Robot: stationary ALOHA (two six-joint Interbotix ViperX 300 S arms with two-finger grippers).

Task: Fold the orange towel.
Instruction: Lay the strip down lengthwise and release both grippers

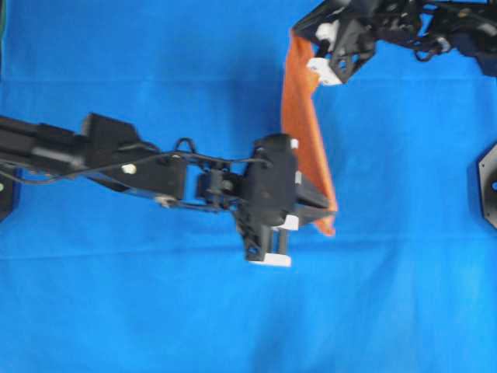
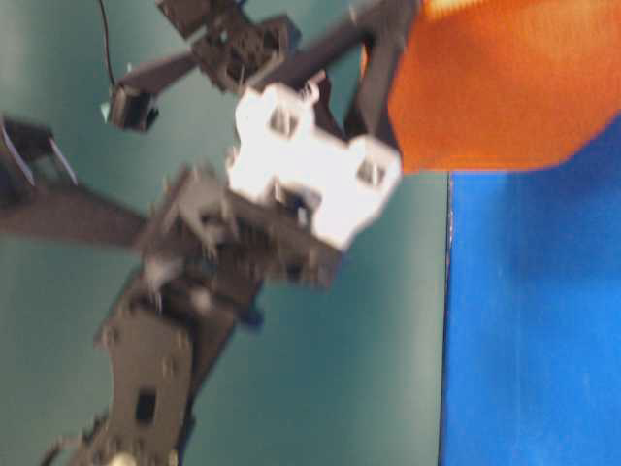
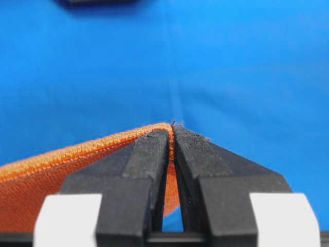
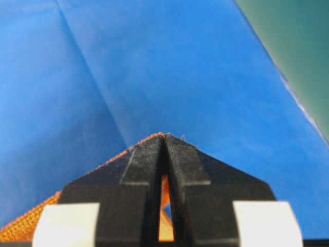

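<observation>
Orange terry towel (image 1: 299, 116) | left gripper (image 3: 172, 138), right gripper (image 4: 164, 140) pinching hemmed corners

The towel (image 1: 304, 132) is cloth, a bright orange terry with a fine nubbly pile and a tightly stitched hem that looks beaded up close (image 3: 77, 152). It is matt all over. The blue cloth (image 1: 155, 311) beneath is smoother and thinner, faintly creased, with a soft sheen at most. The left gripper (image 3: 172, 139) and right gripper (image 4: 165, 141) have fingers of black plastic, matt and slightly grainy, with layered ridges; white plastic blocks behind them look smooth. The far wall (image 2: 388, 340) is flat, dull green.
</observation>
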